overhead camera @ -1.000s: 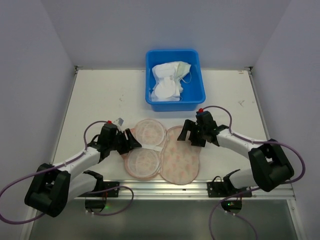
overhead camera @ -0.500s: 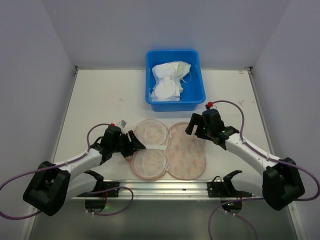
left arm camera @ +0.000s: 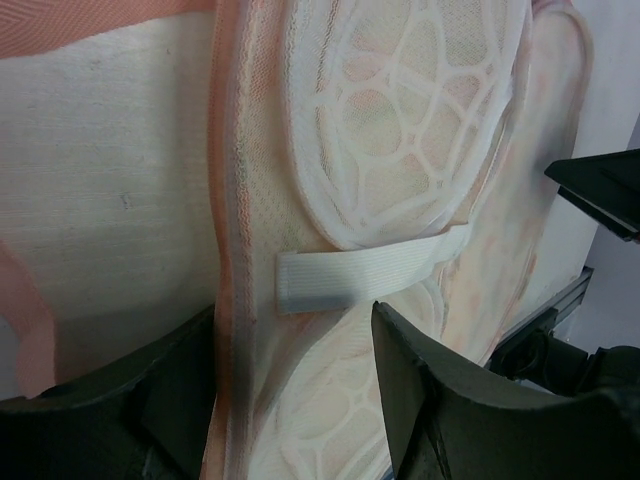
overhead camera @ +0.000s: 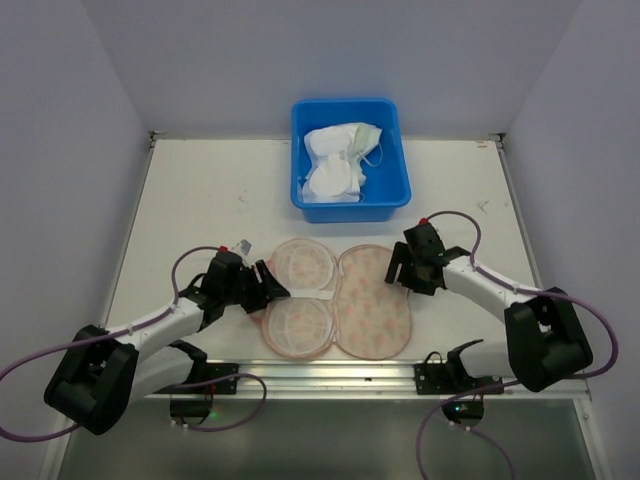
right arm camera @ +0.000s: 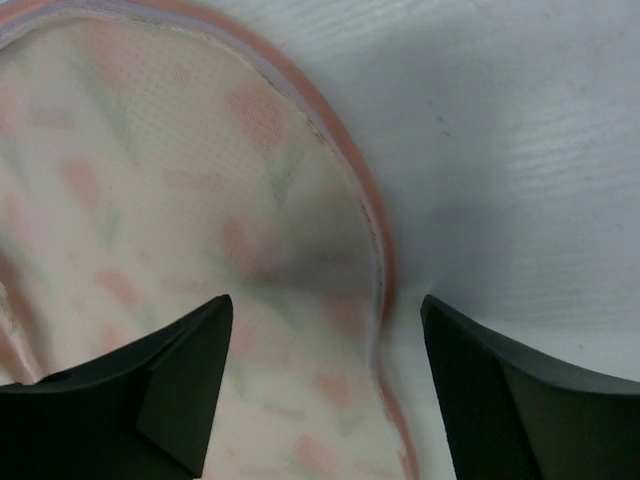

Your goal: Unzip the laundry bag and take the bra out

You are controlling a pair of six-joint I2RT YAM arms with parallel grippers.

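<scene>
Right gripper [overhead camera: 402, 274] shifted, laundry bag [overhead camera: 368, 312] flattened

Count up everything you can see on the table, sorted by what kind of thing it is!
laundry bag: 1
tub: 1
bra, lying in the tub: 1
grippers: 2, the left gripper and the right gripper
Total: 5

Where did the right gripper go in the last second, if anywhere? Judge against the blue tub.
Yes. The right gripper shifted right: from below the blue tub's front wall to below its right corner.
</scene>
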